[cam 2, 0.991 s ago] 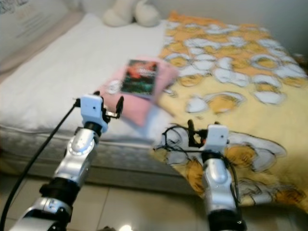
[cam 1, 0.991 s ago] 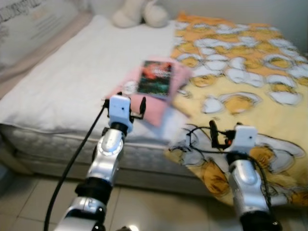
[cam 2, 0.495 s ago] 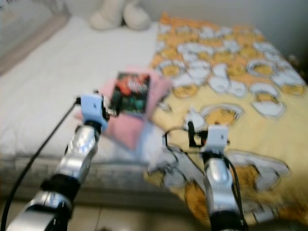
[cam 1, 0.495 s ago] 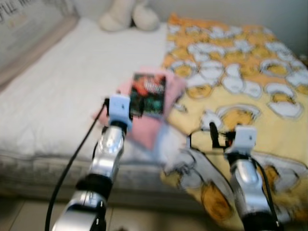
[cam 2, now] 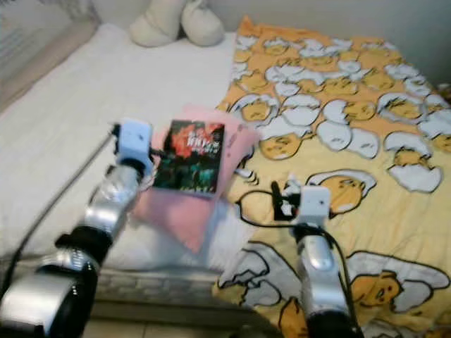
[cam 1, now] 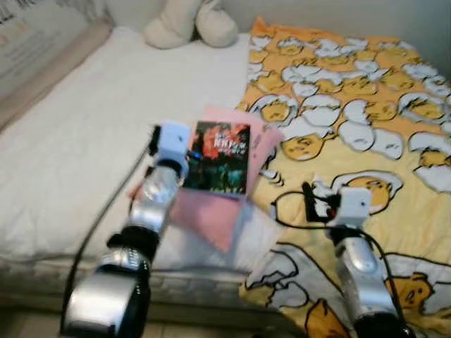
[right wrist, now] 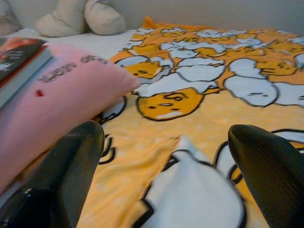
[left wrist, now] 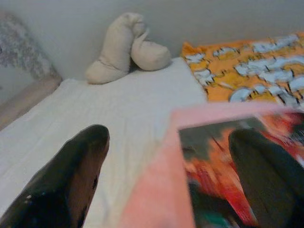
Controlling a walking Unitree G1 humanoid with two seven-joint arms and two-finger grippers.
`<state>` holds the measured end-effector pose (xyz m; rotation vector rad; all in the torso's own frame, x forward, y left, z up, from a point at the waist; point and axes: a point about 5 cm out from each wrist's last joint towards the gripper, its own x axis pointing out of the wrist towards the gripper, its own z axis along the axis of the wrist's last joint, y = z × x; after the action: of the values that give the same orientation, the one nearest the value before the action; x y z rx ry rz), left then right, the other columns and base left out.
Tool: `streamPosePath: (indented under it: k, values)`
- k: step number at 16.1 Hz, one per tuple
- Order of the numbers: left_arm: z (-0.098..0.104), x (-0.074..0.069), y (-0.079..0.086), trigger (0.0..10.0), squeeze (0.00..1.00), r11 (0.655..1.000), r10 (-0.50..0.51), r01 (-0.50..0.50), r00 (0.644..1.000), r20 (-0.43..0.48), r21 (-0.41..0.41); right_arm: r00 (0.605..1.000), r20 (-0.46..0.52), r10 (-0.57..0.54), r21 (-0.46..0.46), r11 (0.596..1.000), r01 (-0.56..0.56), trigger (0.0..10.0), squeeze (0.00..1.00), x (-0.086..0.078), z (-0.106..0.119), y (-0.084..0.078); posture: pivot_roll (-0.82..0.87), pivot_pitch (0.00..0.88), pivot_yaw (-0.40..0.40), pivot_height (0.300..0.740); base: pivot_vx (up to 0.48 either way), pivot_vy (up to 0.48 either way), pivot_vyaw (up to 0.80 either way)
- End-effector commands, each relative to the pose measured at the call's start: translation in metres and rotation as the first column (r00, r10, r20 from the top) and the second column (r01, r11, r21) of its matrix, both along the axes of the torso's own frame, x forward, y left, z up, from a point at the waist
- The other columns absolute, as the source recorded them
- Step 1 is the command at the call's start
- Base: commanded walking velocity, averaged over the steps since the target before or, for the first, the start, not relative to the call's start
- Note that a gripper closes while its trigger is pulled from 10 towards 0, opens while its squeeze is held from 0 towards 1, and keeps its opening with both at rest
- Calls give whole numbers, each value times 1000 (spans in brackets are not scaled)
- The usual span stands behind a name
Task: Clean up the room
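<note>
Here's the bed (cam 1: 84,134), white sheet on the robot's left half, and a yellow blanket (cam 1: 366,91) printed with egg faces over the right half. In the middle lies a pink pillow (cam 1: 215,204), and on top of it a book (cam 1: 220,156) with a dark red and green cover, lying flat.

The left gripper (left wrist: 166,175) is up at the book's left edge. From the head camera its fingers are hard to pick out against the dark cover, but the left wrist view settles it: 2 black fingers (left wrist: 71,175) spread wide, 1 over the white sheet, the other over the book cover, with the pillow's pink edge between them. Whether the fingers touch anything is unclear, as that picture is soft.

The right gripper (right wrist: 166,175) hovers above the yellow blanket, near the bed's front edge and right of the pillow. Its wrist view shows fingers (right wrist: 71,175) set well apart, nothing between them but blanket. That same view catches dark lettering on the pillow's side, and the book's page edge.

At the head of the bed, against the wall, sits a cream plush toy (cam 1: 190,24).
</note>
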<state>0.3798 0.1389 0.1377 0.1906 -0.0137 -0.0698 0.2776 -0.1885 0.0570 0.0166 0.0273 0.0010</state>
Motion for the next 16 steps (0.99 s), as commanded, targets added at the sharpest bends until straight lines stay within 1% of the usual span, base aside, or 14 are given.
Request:
streamPosePath:
  k: [1, 2, 3, 4, 5, 6, 7, 8, 9, 11, 12, 14, 15, 16]
  values:
    - [-1, 4, 18, 10000, 0, 997, 32, -36, 997, -68, -64, 1000, 1, 22, 21, 1000, -22, 10000, 0, -1, 1, 5, -63, 0, 15, 740, 0, 0, 0]
    - [-1, 6, 19, 10000, 0, 994, 18, -28, 996, -91, -110, 1000, -3, 20, 21, 1000, -20, 10000, 0, -2, 0, 5, -66, 0, 13, 740, 0, 0, 0]
    - [-6, 8, 18, 10000, 0, 984, 1, -27, 990, -144, -174, 1000, -6, 24, 18, 1000, -24, 10000, 0, -2, -1, 6, -73, 0, 13, 740, 0, 0, 0]
    - [-8, 9, 16, 10000, 0, 976, -12, -28, 984, -177, -217, 1000, -8, 30, 15, 999, -30, 10000, 0, -3, -1, 7, -81, 0, 11, 740, 0, 0, 0]
    - [-9, 10, 13, 10000, 0, 968, -32, -18, 981, -192, -251, 999, -10, 36, 12, 999, -36, 10000, 0, -4, -1, 7, -85, 0, 9, 740, 0, 0, 0]
    - [-7, 11, 6, 10000, 0, 950, -65, -2, 977, -202, -311, 999, -14, 44, 10, 999, -44, 10000, 0, -5, 0, 7, -91, 0, 8, 740, 0, 0, 0]
    - [-5, 13, -3, 10000, 0, 941, -107, 34, 974, -202, -336, 998, -17, 57, 14, 998, -56, 10000, 0, -6, 0, 8, -102, 0, 12, 740, 0, 0, 0]
    - [-5, 13, -7, 10000, 0, 938, -129, 52, 970, -205, -341, 997, -16, 70, 20, 997, -70, 10000, 0, -8, 0, 8, -106, 0, 14, 740, 0, 0, 0]
    - [-7, 13, -14, 10000, 0, 935, -155, 72, 964, -218, -346, 993, -31, 113, 29, 993, -112, 10000, 0, -11, -1, 11, -121, 0, 21, 740, 0, 0, 0]
    - [-10, 11, -23, 10000, 0, 929, -193, 100, 952, -236, -357, 982, -76, 172, 32, 985, -170, 10000, 0, -23, -8, 15, -141, 0, 23, 740, 0, 0, 0]
    - [-11, 10, -32, 10000, 0, 920, -243, 142, 937, -250, -364, 978, -100, 180, 34, 984, -178, 10000, 0, -31, -13, 15, -151, 0, 24, 740, 0, 0, 0]
    - [-15, 7, -39, 10000, 0, 916, -285, 175, 918, -277, -360, 976, -117, 182, 37, 983, -179, 10000, 0, -40, -15, 15, -180, 0, 32, 740, 0, 0, 0]
    - [-18, 7, -40, 10000, 0, 919, -276, 161, 916, -292, -361, 976, -120, 180, 38, 984, -177, 10000, 0, -44, -14, 15, -196, 0, 36, 740, 0, 0, 0]
    - [-18, 7, -39, 10000, 0, 911, -261, 134, 919, -295, -389, 976, -126, 179, 36, 984, -176, 10000, 0, -47, -14, 13, -207, 0, 40, 740, 0, 0, 0]
